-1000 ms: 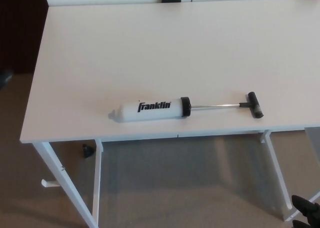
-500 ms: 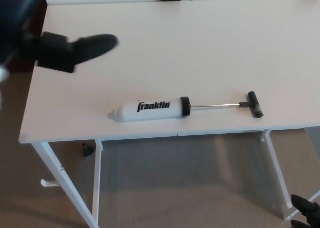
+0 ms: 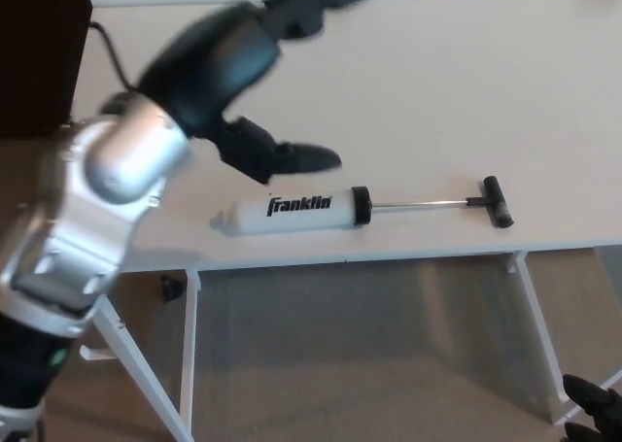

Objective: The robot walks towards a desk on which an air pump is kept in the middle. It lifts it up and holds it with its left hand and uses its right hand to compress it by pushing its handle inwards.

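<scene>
Pump point(image 3: 292, 214), white barrel, black handle drawn out, lies flat; left hand point(image 3: 255, 63) spread open above.

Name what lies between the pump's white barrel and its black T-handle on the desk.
In the head view, a thin metal rod joins the white barrel to the T-handle.

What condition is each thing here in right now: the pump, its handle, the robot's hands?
Air pump: lying flat on the white desk, not held.
Handle: pulled out, rod exposed, not compressed.
Left hand: open, fingers spread, above the pump's barrel, not touching it.
Right hand: low at the picture's bottom right corner, beside the desk; fingers too cut off to judge.
</scene>
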Robot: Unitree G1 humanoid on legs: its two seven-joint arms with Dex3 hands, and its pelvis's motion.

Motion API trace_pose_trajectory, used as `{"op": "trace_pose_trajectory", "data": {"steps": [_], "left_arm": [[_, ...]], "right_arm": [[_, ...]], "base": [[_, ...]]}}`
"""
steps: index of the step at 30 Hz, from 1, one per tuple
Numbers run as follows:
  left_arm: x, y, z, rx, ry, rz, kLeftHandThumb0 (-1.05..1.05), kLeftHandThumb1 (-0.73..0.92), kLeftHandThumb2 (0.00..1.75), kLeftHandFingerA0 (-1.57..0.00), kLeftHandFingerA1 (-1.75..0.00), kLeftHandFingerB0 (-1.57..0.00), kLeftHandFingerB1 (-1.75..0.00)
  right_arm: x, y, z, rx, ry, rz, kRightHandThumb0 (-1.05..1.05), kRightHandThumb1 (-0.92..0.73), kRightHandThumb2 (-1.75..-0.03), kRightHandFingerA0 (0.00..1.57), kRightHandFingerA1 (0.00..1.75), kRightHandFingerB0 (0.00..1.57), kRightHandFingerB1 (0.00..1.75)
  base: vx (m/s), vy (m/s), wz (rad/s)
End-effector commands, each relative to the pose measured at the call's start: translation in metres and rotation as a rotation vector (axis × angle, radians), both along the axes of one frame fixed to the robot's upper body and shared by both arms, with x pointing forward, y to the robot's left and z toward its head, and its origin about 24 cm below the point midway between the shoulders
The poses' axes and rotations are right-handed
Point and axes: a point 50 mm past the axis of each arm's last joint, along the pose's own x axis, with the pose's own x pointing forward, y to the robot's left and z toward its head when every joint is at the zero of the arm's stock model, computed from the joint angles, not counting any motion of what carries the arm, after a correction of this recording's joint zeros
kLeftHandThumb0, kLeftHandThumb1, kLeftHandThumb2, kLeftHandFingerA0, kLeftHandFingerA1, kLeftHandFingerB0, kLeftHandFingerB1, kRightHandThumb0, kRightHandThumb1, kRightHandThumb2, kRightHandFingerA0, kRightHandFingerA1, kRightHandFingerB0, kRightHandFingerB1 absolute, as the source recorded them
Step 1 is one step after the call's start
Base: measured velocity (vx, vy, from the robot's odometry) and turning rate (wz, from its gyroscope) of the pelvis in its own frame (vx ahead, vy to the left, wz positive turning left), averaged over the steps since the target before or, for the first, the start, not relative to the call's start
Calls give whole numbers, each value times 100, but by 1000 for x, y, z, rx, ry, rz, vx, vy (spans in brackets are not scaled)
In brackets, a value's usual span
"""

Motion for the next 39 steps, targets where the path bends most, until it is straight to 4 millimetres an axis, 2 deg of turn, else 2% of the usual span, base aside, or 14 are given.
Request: {"op": "trace_pose_trajectory", "data": {"steps": [1, 10, 11, 12, 15, 16, 20, 21, 22, 23, 26, 27, 35, 39], "left_arm": [[28, -14, -65, 601, 143, 212, -34, 19, 83, -1, -49, 0, -48], [31, -8, -86, 691, 151, 248, -34, 19, 83, -1, -50, 0, -48], [32, -6, -87, 719, 132, 254, -35, 19, 83, -1, -49, 0, -48], [34, -4, -88, 754, 111, 258, -70, 41, 76, -9, -40, -5, -31], [36, -2, -89, 790, 90, 262, -70, 41, 76, -9, -40, -5, -31], [37, -1, -90, 823, 60, 266, -36, 20, 85, -1, -50, 0, -48], [39, 1, -92, 858, 28, 280, -36, 21, 85, -1, -50, 0, -48], [39, 1, -93, 852, 39, 286, -35, 22, 85, 0, -49, 0, -48], [40, 1, -94, 849, 47, 290, -35, 22, 85, 0, -49, 0, -48], [40, 2, -95, 834, 58, 295, -34, 21, 84, 0, -48, 0, -48], [41, 2, -96, 818, 68, 301, -34, 21, 84, 0, -48, 0, -48], [42, 3, -96, 800, 67, 311, -66, 41, 71, -17, -40, -12, -35], [46, 6, -98, 748, 15, 364, -63, 42, 72, -28, -43, -17, -37], [47, 6, -100, 738, 15, 372, -62, 43, 73, -28, -44, -17, -37]], "right_arm": [[3, -5, 2, 5, 6, -5, -67, -72, -102, 3, 46, 0, 32], [5, -5, 4, 0, 1, -4, -68, -72, -103, 5, 47, 0, 32], [5, -6, 4, -1, 1, -3, -65, -73, -107, 2, 47, 0, 34], [6, -6, 4, -5, 1, -3, -73, -75, -106, 6, 47, 0, 32], [7, -6, 4, -9, 1, -2, -73, -75, -106, 6, 47, 0, 32], [7, -6, 4, -7, 3, -4, -71, -74, -105, 6, 47, 0, 32], [8, -6, 3, -9, 3, -3, -69, -73, -104, 9, 48, 0, 32], [8, -6, 3, -14, 3, -2, -64, -92, -75, 10, 37, 7, 21], [8, -6, 4, -17, 3, -1, -64, -92, -75, 10, 37, 7, 21], [8, -6, 4, -16, 4, -2, -72, -74, -105, 9, 48, 0, 31], [8, -6, 4, -13, 5, -2, -72, -74, -105, 9, 48, 0, 31], [9, -6, 5, -16, 5, 1, -72, -75, -106, 8, 48, 0, 31], [11, -5, 7, -3, -3, 1, -72, -74, -105, 6, 47, 0, 31], [11, -6, 8, -9, -5, 6, -72, -73, -105, 7, 48, 0, 31]], "base": [[0, 0, 0], [0, 0, 0], [0, 0, 0], [0, 0, 0], [0, 0, 0], [0, 0, 0], [0, 0, 0], [0, 0, 0], [0, 0, 0], [0, 0, 0], [0, 0, 0], [0, 0, 0], [0, 0, 0], [0, 0, 0]]}}
